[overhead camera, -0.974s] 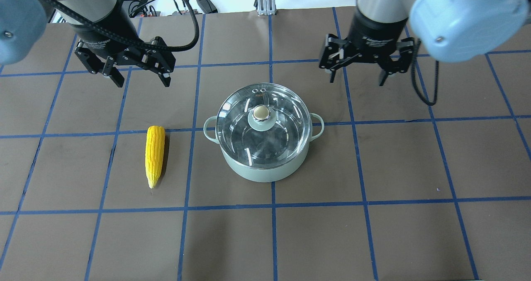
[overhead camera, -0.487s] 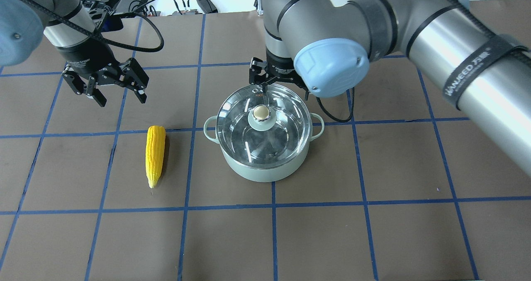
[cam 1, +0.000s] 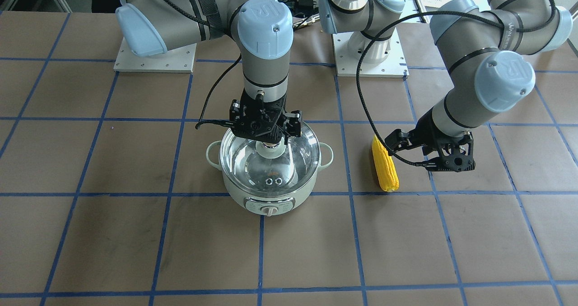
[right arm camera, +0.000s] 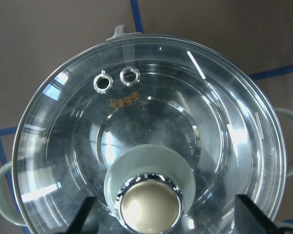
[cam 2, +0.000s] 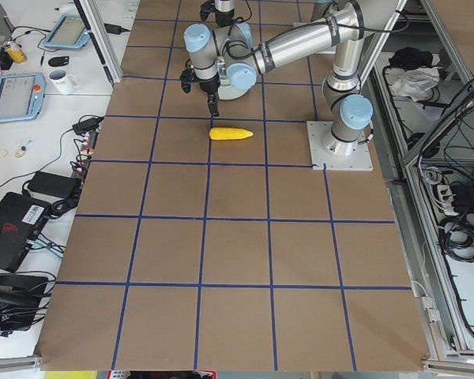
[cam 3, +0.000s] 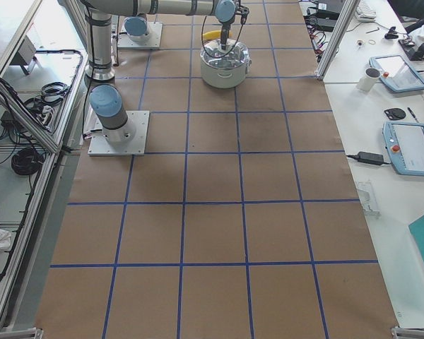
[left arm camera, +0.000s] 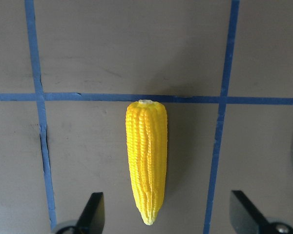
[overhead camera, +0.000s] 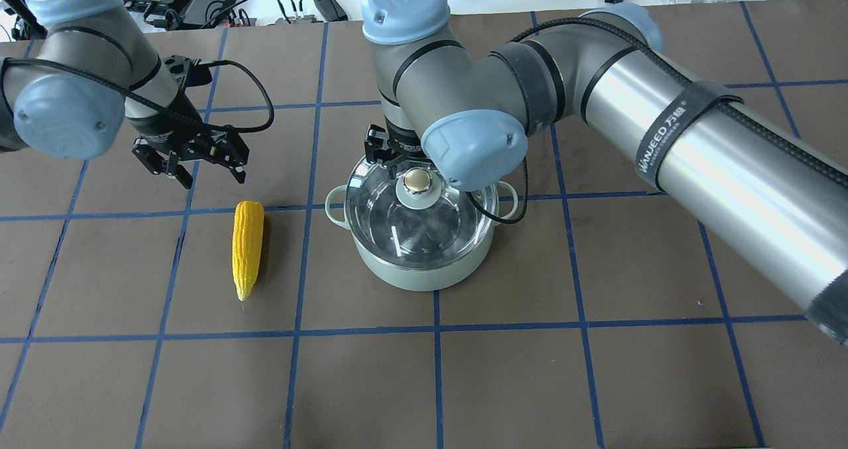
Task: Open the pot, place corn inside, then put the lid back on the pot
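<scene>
- Fingers (right arm camera: 86, 213) of the right gripper (right arm camera: 168, 219) are spread apart, one on each side of the knob (right arm camera: 150, 209) at the middle of the pot's lid (right arm camera: 161, 126). Neither finger touches the knob.
- That gripper hangs straight over the pot (overhead camera: 424, 278), pointing down at the centre of the lid.
- The left gripper (overhead camera: 212, 174) also has its fingers (left arm camera: 94, 213) wide apart and holds nothing.
- It hovers out to the pot's left, above the corn (overhead camera: 247, 249). In the left wrist view the corn lies in the gap between the two fingertips, and they do not touch it.
- The corn lies flat on the table (overhead camera: 596, 369) beside the pot's left handle (overhead camera: 333, 209), with bare table between corn and pot.
- The corn's blunt end points the same way as the pot's dial (cam 1: 270, 211), and its pointed end faces the opposite way.
- The lid sits closed and level on the pot's rim, and the shiny inside shows through the glass.
- Its two vent holes (right arm camera: 117, 78) are on the dial side of the knob.
- The pot stands upright on the table, with a blue tape line (overhead camera: 437, 310) running out from under it.
</scene>
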{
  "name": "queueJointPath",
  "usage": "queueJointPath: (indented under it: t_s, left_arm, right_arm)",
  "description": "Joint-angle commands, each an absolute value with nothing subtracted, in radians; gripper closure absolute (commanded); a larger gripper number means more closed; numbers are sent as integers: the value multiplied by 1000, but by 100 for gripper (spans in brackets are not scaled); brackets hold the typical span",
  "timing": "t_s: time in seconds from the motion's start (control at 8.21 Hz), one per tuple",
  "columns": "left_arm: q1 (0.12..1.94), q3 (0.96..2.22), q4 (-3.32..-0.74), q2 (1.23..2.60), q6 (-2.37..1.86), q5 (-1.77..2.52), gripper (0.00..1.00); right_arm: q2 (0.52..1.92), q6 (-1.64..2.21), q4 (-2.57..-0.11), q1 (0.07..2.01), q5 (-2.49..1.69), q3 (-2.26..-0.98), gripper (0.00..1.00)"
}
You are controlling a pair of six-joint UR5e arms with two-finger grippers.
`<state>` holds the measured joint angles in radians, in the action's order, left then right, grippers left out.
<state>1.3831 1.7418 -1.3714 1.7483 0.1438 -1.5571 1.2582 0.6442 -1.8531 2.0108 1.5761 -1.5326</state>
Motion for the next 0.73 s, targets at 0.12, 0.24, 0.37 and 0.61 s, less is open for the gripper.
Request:
queueJointPath:
  t_s: [0.12, 0.24, 0.37, 0.61]
  left_arm:
    - [1355, 1881, -1180, 1789, 141, -1557, 4]
    - [1355, 1887, -1177, 1807, 137, -1554, 4]
    - [1355, 1888, -1104, 1857, 129, -1555, 4]
    - [1355, 1908, -1060, 1888, 129, -1554, 4]
  right_arm:
    - [1243, 640, -1855, 2014, 1575, -1537, 30]
    - [1241, 634, -1855, 2014, 1577, -1537, 37]
    - [1239, 638, -1855, 2014, 1577, -1537, 43]
    - [1238, 638, -1855, 2014, 1575, -1537, 53]
